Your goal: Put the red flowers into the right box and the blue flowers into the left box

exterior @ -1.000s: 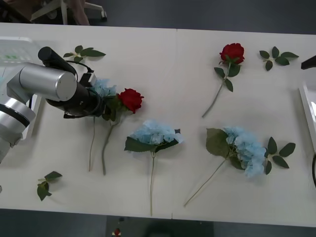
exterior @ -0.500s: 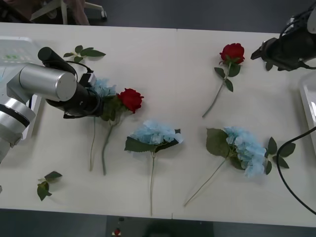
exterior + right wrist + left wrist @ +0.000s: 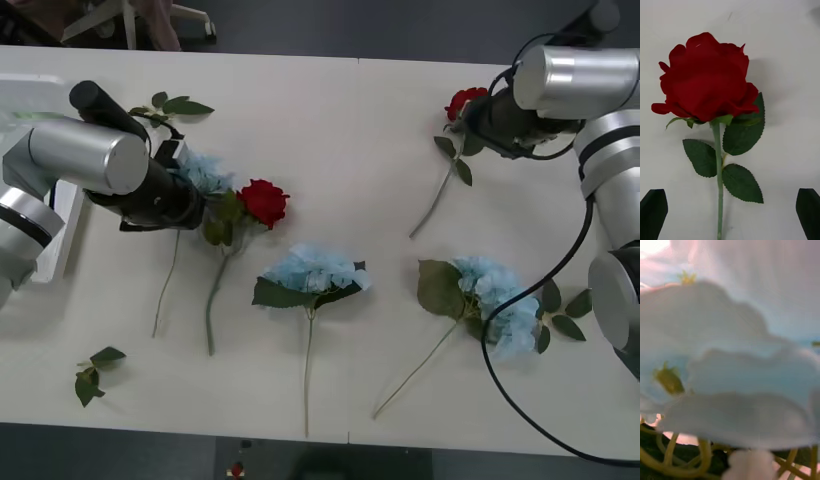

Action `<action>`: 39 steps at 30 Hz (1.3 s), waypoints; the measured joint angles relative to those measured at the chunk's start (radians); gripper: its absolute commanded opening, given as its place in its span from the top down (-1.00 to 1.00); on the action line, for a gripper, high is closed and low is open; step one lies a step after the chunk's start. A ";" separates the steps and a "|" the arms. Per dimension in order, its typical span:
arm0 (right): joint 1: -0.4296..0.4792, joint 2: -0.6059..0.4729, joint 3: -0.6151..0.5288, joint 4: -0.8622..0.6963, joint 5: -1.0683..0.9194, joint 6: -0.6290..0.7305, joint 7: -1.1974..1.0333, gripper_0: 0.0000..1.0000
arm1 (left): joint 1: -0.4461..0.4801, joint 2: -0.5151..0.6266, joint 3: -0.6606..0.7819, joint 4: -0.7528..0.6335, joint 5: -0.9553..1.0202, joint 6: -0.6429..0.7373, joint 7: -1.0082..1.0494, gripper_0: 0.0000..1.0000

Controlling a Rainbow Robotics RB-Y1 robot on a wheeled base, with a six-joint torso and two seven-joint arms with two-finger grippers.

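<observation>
My left gripper is shut on a pale-blue flower at the table's left, and its petals crowd the left wrist view. A red rose lies just right of it. Two more blue flowers lie in the middle and at the right. My right gripper hangs open over a second red rose at the back right; this rose lies between the black fingertips. The left box stands at the far left. The right box is hidden behind my right arm.
Loose green leaf sprigs lie at the back left, the front left and beside the right blue flower. The table's front edge runs close to the long stems. A black cable loops over the table's right side.
My right arm has swung in from the right and now hangs over the back-right rose. My left gripper has shifted slightly left with the blue flower, and the flower's stem has swung left.
</observation>
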 measured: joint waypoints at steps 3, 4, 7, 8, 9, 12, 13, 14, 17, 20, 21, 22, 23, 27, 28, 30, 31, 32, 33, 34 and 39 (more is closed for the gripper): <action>0.000 0.027 0.000 0.001 0.046 -0.023 -0.085 -1.00 | -0.020 0.045 0.001 -0.064 0.021 0.081 0.000 1.00; 0.000 0.034 0.000 0.002 0.059 -0.035 -0.102 -1.00 | -0.027 0.065 0.003 -0.090 0.037 0.108 0.000 1.00; 0.000 0.051 0.000 0.027 0.078 -0.097 -0.109 -1.00 | -0.049 0.132 0.030 -0.152 0.119 0.195 0.000 1.00; 0.000 0.054 0.000 0.044 0.078 -0.123 -0.109 -1.00 | -0.055 0.155 0.048 -0.170 0.142 0.224 0.000 1.00; 0.000 0.056 0.000 0.061 0.078 -0.148 -0.109 -1.00 | -0.060 0.178 0.068 -0.185 0.158 0.251 0.000 1.00; 0.000 0.057 0.002 0.108 0.079 -0.185 -0.109 -1.00 | -0.068 0.247 0.128 -0.207 0.207 0.305 0.000 1.00; 0.000 0.057 0.003 0.121 0.079 -0.192 -0.109 -1.00 | -0.070 0.275 0.147 -0.209 0.224 0.318 -0.001 1.00; 0.000 0.057 0.005 0.128 0.079 -0.197 -0.109 -1.00 | -0.071 0.300 0.160 -0.209 0.232 0.326 -0.004 1.00; 0.000 0.057 0.030 0.136 0.079 -0.199 -0.109 -1.00 | -0.071 0.376 0.185 -0.207 0.235 0.347 -0.071 1.00; 0.000 0.057 0.054 0.136 0.079 -0.199 -0.109 -1.00 | -0.071 0.437 0.195 -0.176 0.235 0.371 -0.207 1.00; 0.000 0.057 0.056 0.136 0.079 -0.199 -0.109 -1.00 | -0.071 0.451 0.198 -0.150 0.234 0.383 -0.232 1.00; 0.000 0.057 0.056 0.137 0.079 -0.200 -0.109 -1.00 | -0.071 0.460 0.199 -0.118 0.229 0.391 -0.244 1.00; 0.000 0.057 0.056 0.140 0.080 -0.203 -0.109 -1.00 | -0.071 0.465 0.200 -0.086 0.221 0.393 -0.248 1.00; 0.000 0.057 0.056 0.162 0.088 -0.237 -0.109 -1.00 | -0.071 0.469 0.201 0.028 0.158 0.382 -0.296 1.00; 0.000 0.057 0.056 0.167 0.092 -0.239 -0.109 -1.00 | -0.071 0.469 0.201 0.052 0.140 0.373 -0.337 1.00; 0.000 0.057 0.056 0.173 0.102 -0.242 -0.109 -1.00 | -0.071 0.469 0.201 0.094 0.102 0.353 -0.431 1.00; 0.000 0.057 0.056 0.173 0.107 -0.242 -0.109 -1.00 | -0.071 0.469 0.201 0.112 0.093 0.342 -0.461 1.00; 0.000 0.057 0.056 0.173 0.111 -0.242 -0.109 -1.00 | -0.071 0.469 0.201 0.128 0.089 0.333 -0.473 1.00; 0.000 0.057 0.058 0.173 0.115 -0.242 -0.109 -1.00 | -0.071 0.469 0.201 0.144 0.090 0.327 -0.473 1.00; 0.000 0.057 0.059 0.173 0.117 -0.242 -0.109 -1.00 | -0.071 0.469 0.201 0.160 0.096 0.325 -0.473 0.99; 0.000 0.057 0.091 0.174 0.119 -0.264 -0.109 0.14 | -0.071 0.465 0.201 0.246 0.151 0.324 -0.473 0.93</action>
